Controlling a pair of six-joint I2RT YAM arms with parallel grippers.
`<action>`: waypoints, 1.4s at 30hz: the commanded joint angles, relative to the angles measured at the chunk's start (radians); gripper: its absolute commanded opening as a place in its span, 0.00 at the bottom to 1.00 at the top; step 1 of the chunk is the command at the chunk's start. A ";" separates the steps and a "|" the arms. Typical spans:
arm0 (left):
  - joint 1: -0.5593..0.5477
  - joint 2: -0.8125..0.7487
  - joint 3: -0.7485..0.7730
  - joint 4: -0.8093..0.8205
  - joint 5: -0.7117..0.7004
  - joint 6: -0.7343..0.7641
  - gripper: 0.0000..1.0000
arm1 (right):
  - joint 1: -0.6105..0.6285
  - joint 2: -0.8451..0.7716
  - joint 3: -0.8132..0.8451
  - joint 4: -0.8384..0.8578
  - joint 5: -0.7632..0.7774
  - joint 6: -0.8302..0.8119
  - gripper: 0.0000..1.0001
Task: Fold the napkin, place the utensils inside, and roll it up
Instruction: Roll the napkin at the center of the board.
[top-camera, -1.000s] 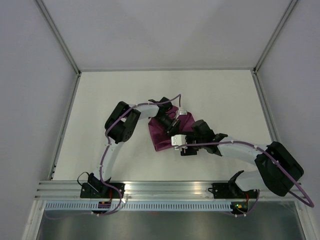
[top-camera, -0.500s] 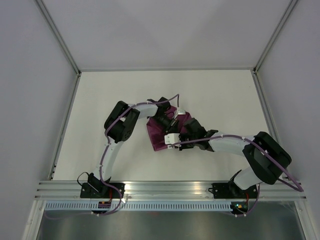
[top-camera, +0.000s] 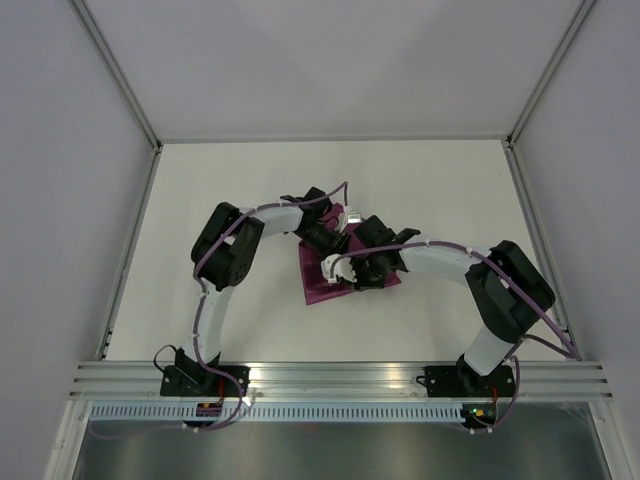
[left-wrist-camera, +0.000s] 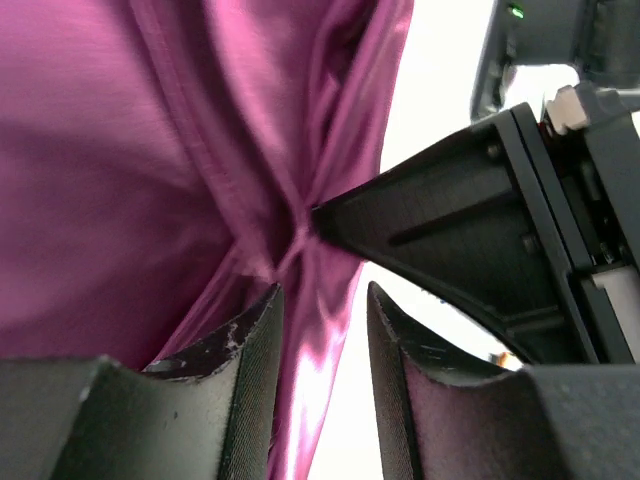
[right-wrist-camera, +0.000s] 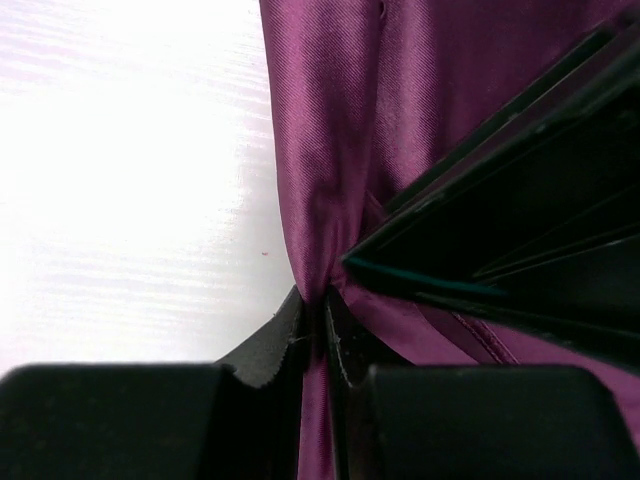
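My right hand (right-wrist-camera: 318, 322) is clamped on a raised ridge of the napkin (right-wrist-camera: 330, 150), and this ridge runs straight away from my fingers. The cloth lies bunched in the middle of the worktop (top-camera: 230, 190). My left hand (left-wrist-camera: 322, 335) meets it from the opposite side, fingers a little apart with the same ridge between them. The two hands nearly touch, so each is in the other's way. I see no utensils

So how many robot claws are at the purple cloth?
2. The right gripper is pinched shut on a fold of the napkin; the left gripper sits right opposite, jaws apart around the cloth.
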 joint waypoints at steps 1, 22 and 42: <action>0.035 -0.096 -0.025 0.106 -0.113 -0.069 0.45 | -0.036 0.072 0.090 -0.228 -0.131 -0.033 0.15; 0.092 -0.760 -0.568 0.651 -0.807 -0.408 0.47 | -0.251 0.485 0.504 -0.694 -0.366 -0.159 0.15; -0.469 -0.866 -0.783 0.878 -1.463 -0.029 0.52 | -0.262 0.753 0.819 -0.865 -0.335 -0.061 0.15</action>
